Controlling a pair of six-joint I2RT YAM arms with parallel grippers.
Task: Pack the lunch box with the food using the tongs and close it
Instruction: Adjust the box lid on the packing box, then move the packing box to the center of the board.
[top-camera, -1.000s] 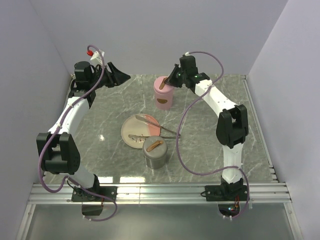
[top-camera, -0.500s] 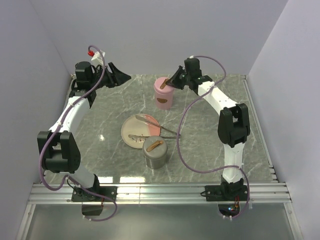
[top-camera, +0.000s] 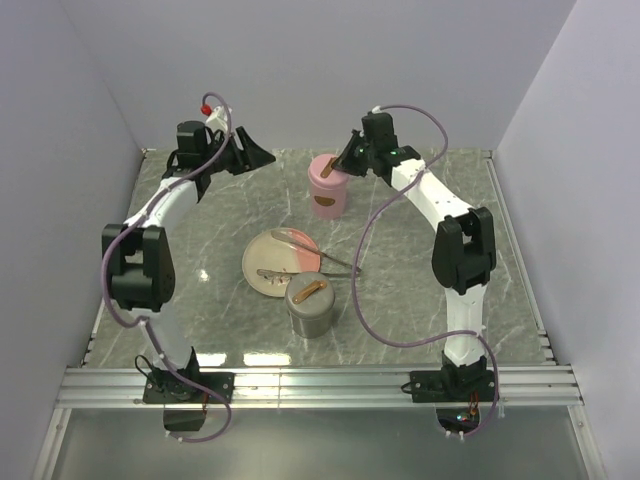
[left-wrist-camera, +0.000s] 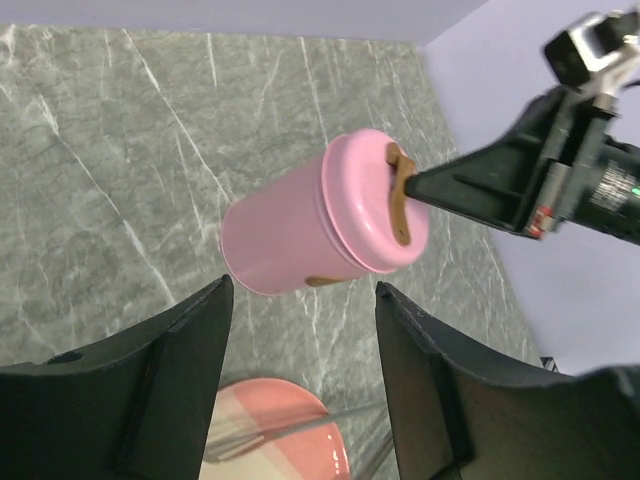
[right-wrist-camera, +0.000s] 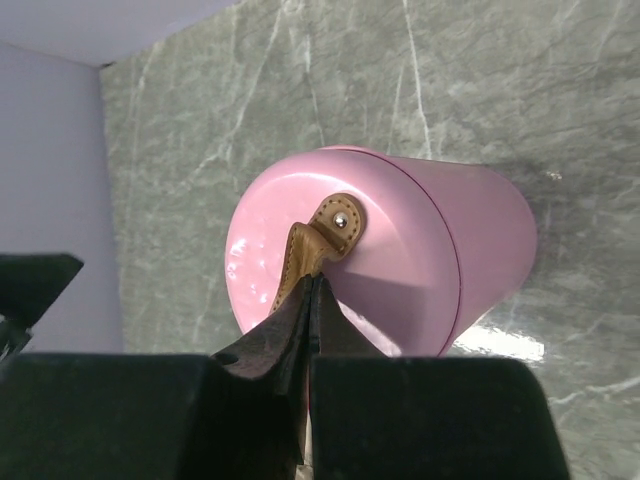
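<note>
The pink box (top-camera: 327, 190) is seen upright near the middle of the worktop's (top-camera: 420, 290) far edge, with its lid (right-wrist-camera: 265, 240) on. A brown strap (right-wrist-camera: 322, 238) on the lid is pinched between the fully closed fingers of the right gripper (right-wrist-camera: 312, 285). The left gripper (top-camera: 260, 157) is held above the far left part of the worktop, aimed at the box. Its jaws are parted wide and nothing is held between them.

The plate (top-camera: 258, 255) is placed at the middle of the worktop. The tongs (top-camera: 312, 251) are laid across it, with their joined end past its right rim. A few small brownish pieces of food (top-camera: 270, 273) are seen on the plate's near part. They are too small to be made out further. A closed grey can (top-camera: 311, 310) is set against the plate's near right rim.
</note>
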